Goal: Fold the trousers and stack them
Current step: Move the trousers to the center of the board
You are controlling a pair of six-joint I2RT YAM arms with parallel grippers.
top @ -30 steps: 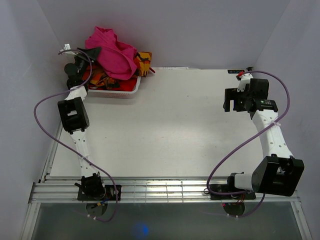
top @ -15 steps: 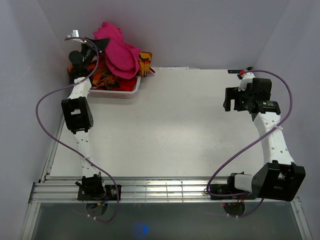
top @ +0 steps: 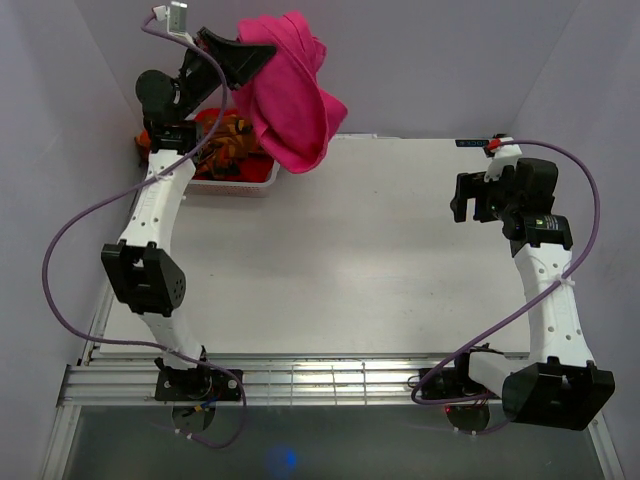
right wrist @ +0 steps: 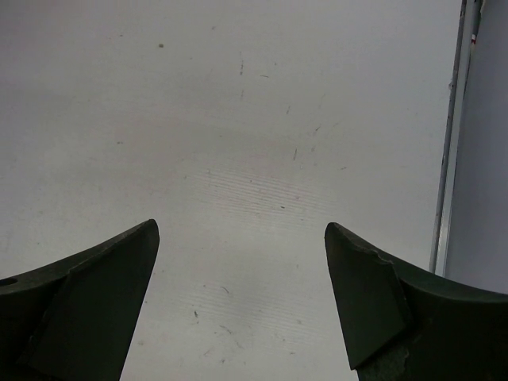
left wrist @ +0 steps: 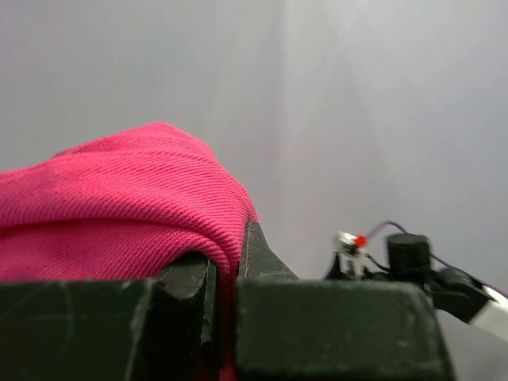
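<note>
The left end effector (top: pixel 262 58) is up high over the far left corner of the table (top: pixel 340 260), its jaws pinched nearly together on a fold of the pink trousers (top: pixel 295 110). In the left wrist view, this end effector (left wrist: pixel 226 266) shows only a thin gap between its fingers. The pink cloth (left wrist: pixel 103 198) runs down into that gap and bulges over the left finger. The pink trousers hang bunched in the air from this grip (how far above the table cannot be told), drooping above and to the right of the basket (top: pixel 245 188). The patterned trousers (top: pixel 225 140), orange with dark markings, lie crumpled inside the basket, which sits in the table's far left corner. The right end effector (top: pixel 463 197) hovers over the far right part of the table, well apart from both pairs of trousers. In its own wrist view, the right end effector (right wrist: pixel 238 302) has its jaws spread wide, with only bare, lightly scuffed table (right wrist: pixel 238 119) between them.
</note>
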